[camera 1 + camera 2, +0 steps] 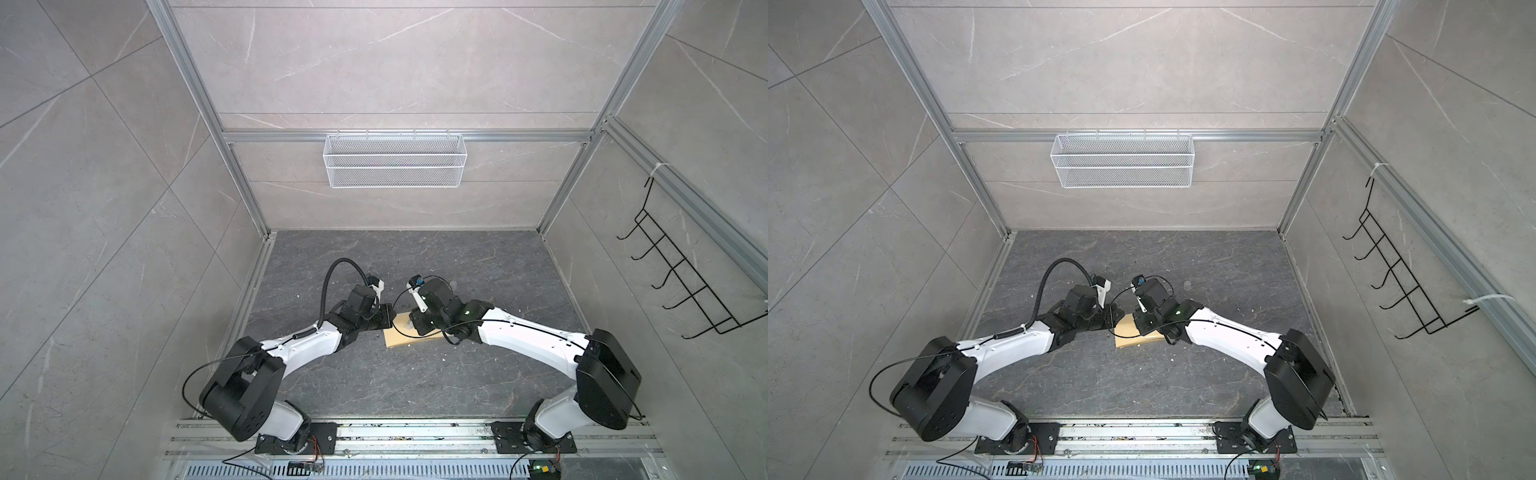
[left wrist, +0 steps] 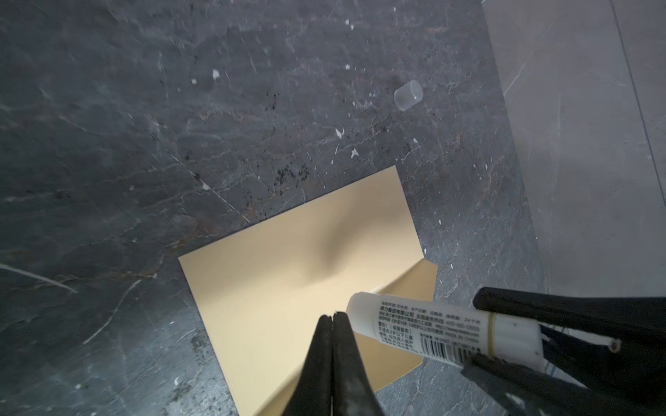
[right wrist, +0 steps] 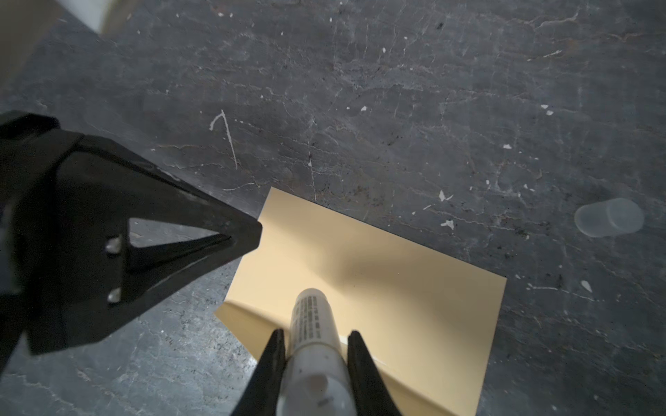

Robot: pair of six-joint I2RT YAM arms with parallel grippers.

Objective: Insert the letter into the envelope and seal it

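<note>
- Two pincers meet low over the middle of the bench [image 2: 144, 144]. The left pincer [image 2: 332, 317] has its jaws pressed together with nothing between them, tip at the left short end of the envelope [image 2: 288, 270]. Cannot tell whether it bears on the paper.
- Close beside it, the right pincer [image 3: 316, 334] is clamped narrow on a white glue stick [image 3: 310, 313], uncapped, nose angled down at the envelope.
- The flap [image 2: 407, 284] stands half raised off the long edge toward the arm bases, unsealed. The glue nose sits at the fold line, between flap and body; contact not readable.
- Envelope lies flat, long axis across the bench, left to right, a little skewed in both top views.
- No bordered letter shows anywhere; probably inside, but that is hidden.
- Judgement: gluing is the step in hand. The stroke must run along the flap's length, sideways for the right arm, which holds the tool; the left pincer is placed to pin the paper.
- Beyond the envelope, well apart: a clear cap [image 2: 408, 95] on its side.
- Far wall: white mesh basket [image 1: 395, 160].
</note>
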